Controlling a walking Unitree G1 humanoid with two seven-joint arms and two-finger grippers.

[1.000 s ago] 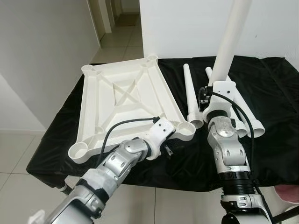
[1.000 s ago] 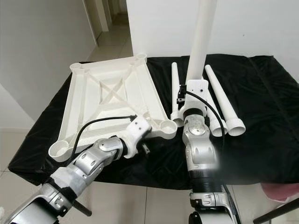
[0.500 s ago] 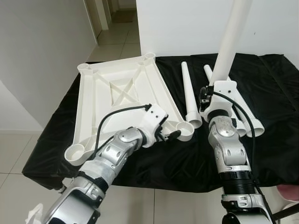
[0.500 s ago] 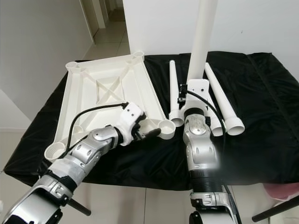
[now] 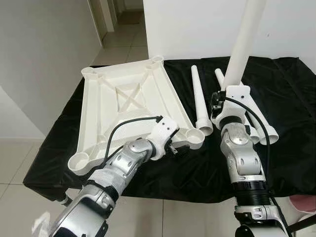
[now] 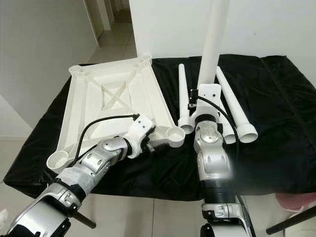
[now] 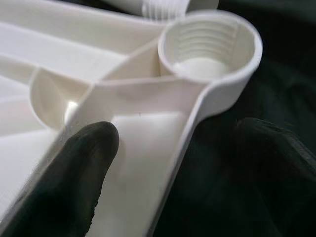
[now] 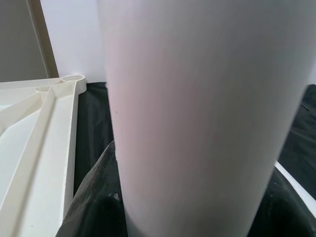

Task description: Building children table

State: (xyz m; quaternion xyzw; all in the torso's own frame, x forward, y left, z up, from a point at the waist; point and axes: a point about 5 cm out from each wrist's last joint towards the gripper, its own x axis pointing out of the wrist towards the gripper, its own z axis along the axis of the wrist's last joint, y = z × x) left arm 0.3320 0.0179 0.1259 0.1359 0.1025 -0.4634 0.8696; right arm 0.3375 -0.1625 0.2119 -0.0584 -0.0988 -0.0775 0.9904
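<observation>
- The white ribbed plastic tabletop (image 5: 131,106) is lying upside down on the black cloth-covered table (image 5: 291,98); I am judging the build barely begun, with no leg sitting in any corner socket.
- I am holding one long white tapered plastic leg (image 5: 244,44) upright, my right gripper (image 5: 228,101) clamped around its lower part.
- Three more white legs (image 5: 199,101) are lying beside it, waiting and crowding that side.
- My left gripper (image 7: 177,163) is spread wide, astride the tabletop's rim by the near threaded socket (image 7: 207,42), clasping nothing.
</observation>
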